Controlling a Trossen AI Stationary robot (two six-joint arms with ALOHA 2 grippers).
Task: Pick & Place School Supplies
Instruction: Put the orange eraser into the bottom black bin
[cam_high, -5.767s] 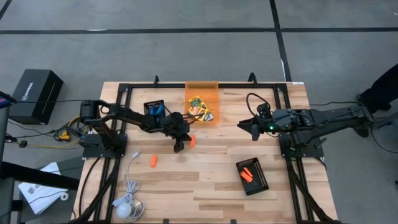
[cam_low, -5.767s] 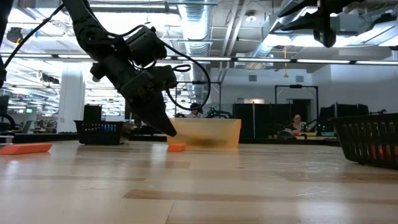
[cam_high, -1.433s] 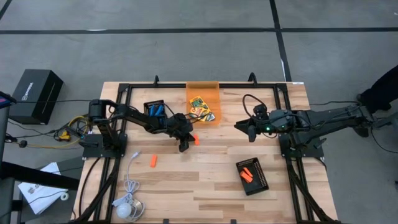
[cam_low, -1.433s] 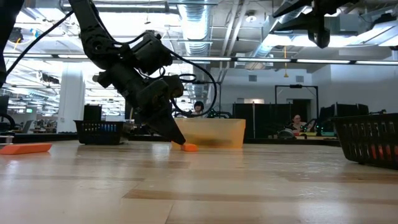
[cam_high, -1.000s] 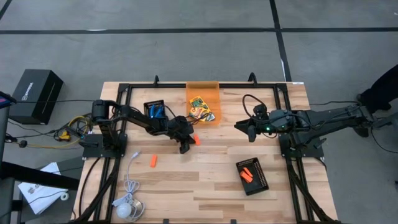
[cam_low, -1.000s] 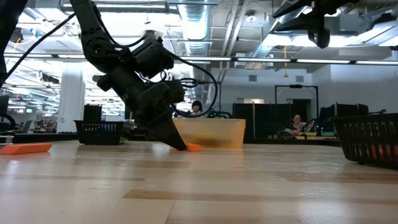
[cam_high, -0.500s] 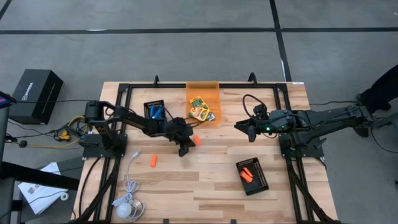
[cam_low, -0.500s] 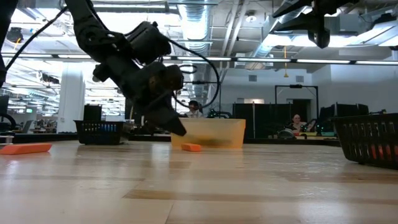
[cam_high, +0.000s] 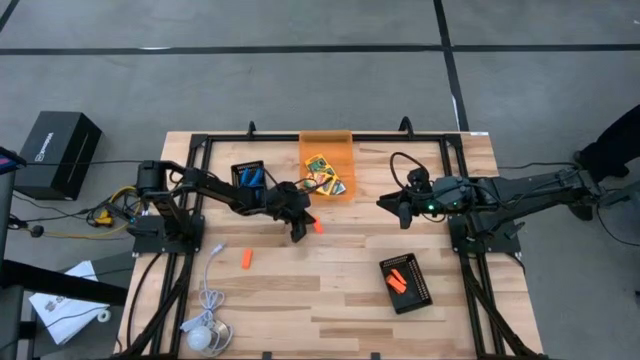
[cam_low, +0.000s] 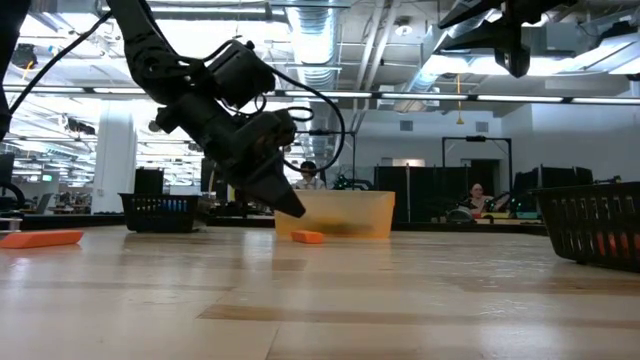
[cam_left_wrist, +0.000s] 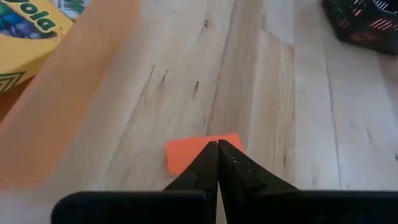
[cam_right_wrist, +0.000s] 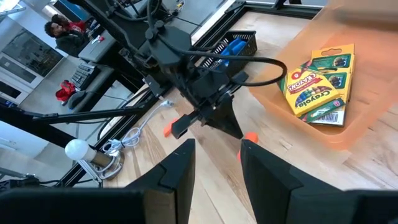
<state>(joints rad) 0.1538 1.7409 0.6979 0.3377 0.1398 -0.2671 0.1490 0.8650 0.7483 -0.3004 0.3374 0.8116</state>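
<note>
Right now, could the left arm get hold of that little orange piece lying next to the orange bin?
Probably yes. The left end effector hangs just above the orange piece, with bare wood around it and the orange bin off to one side. Its fingers are shut, though, so they would have to open first.

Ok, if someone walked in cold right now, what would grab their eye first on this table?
Probably the left end effector mid-table, fingers shut and empty, its tips raised just above a short orange piece lying on the wood. Right behind it sits the orange translucent bin at the table's far edge, with yellow-and-green crayon boxes inside. The right end effector hangs open off to the side, clear of both.
</note>
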